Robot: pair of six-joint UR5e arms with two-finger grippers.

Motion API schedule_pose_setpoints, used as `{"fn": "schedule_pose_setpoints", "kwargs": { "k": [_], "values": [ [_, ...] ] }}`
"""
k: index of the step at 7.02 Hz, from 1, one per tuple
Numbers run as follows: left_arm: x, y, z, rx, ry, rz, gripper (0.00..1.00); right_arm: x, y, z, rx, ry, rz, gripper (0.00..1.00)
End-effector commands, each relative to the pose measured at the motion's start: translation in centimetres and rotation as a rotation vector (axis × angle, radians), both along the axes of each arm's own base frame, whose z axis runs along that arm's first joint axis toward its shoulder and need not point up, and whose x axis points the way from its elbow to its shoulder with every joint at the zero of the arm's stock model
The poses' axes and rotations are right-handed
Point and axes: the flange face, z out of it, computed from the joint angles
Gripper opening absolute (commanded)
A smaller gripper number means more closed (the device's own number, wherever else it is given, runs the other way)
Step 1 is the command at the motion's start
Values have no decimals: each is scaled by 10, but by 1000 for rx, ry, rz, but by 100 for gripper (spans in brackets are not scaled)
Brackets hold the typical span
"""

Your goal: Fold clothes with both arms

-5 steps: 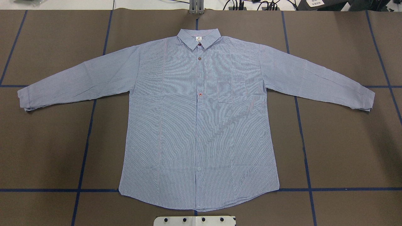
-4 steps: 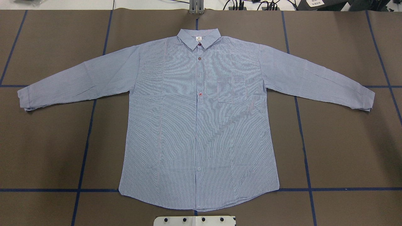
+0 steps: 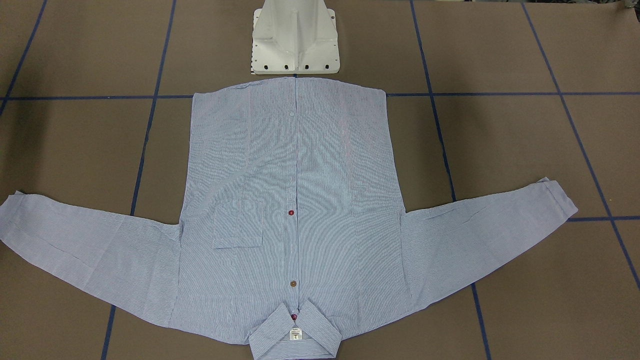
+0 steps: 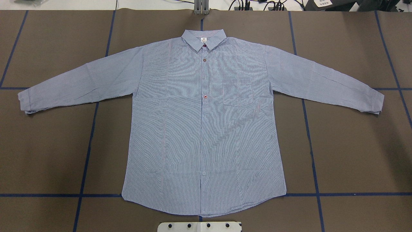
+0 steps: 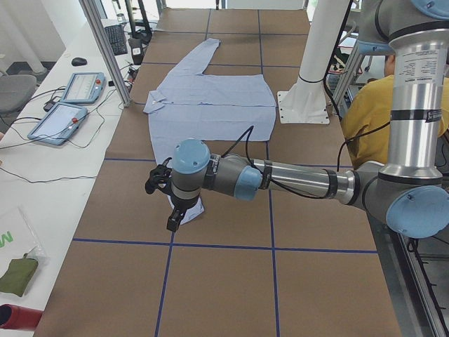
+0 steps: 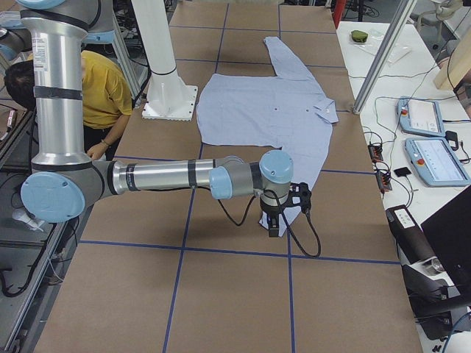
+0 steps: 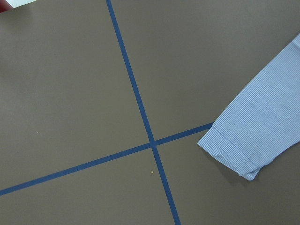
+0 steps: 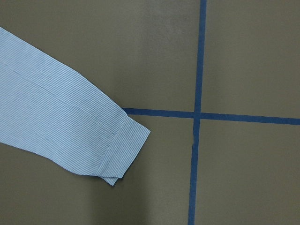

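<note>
- Nothing has shifted in the overhead view since the earlier frames: the shirt (image 4: 202, 129) lies in the same flat spread, and neither arm enters that view.
- The shirt is face up on the brown table (image 4: 354, 154), buttoned, with both sleeves stretched out sideways. Its collar (image 4: 203, 38) is at the far edge from the robot and its hem is just in front of the white pedestal (image 3: 295, 40).
- The left arm (image 5: 295, 179) reaches low and level across the table. The left gripper (image 5: 174, 217) points down, above the table, at the end of the sleeve on the robot's left.
- In the left wrist view, the left cuff (image 7: 229, 154) lies flat to one side of that gripper, beside a crossing of blue tape lines (image 7: 136, 93).
- The fingers show only in the side view, so I cannot tell whether the left gripper is spread or pressed together.
- The right arm (image 6: 162, 176) mirrors this, and the right gripper (image 6: 274, 224) points down over the end of the other sleeve.
- In the right wrist view, the right cuff (image 8: 119, 154) lies flat, just off to the side of that gripper, near another tape crossing.
- The right gripper's fingers are likewise seen only from the side, so I cannot tell how they stand.
- The shirt's body, with its chest pocket (image 4: 238, 93), lies well apart from both grippers, between them.
- A person in a yellow top (image 6: 99, 88) sits behind the robot.
</note>
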Motion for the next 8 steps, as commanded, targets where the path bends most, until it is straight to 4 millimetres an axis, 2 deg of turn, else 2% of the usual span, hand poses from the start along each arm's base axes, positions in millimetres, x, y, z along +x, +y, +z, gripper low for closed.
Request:
{"fn": "schedule_pose_setpoints", "kwargs": {
  "k": [1, 2, 3, 4, 5, 6, 7, 8],
  "values": [
    [2, 4, 1, -7, 3, -1, 100, -12, -1, -1, 34, -22, -23, 100],
    [2, 3, -4, 2, 2, -4, 100, -19, -1, -11, -3, -82, 8, 100],
    [4, 1, -4, 17, -1, 3, 100, -39, 3, -12, -19, -98, 9, 100],
    [7, 0, -9, 73, 3, 7, 100, -55, 7, -3, -78, -93, 45, 100],
    [7, 5, -4, 71, 4, 8, 100, -72, 5, -5, -119, -72, 98, 99],
    [7, 5, -1, 61, 5, 6, 100, -104, 5, -7, -200, -50, 201, 98],
    [7, 5, 0, 51, 9, 0, 100, -123, 7, -8, -240, -60, 269, 98],
    [7, 5, -1, 54, 9, 0, 100, -131, 8, 2, -300, -92, 342, 97]
  ]
}}
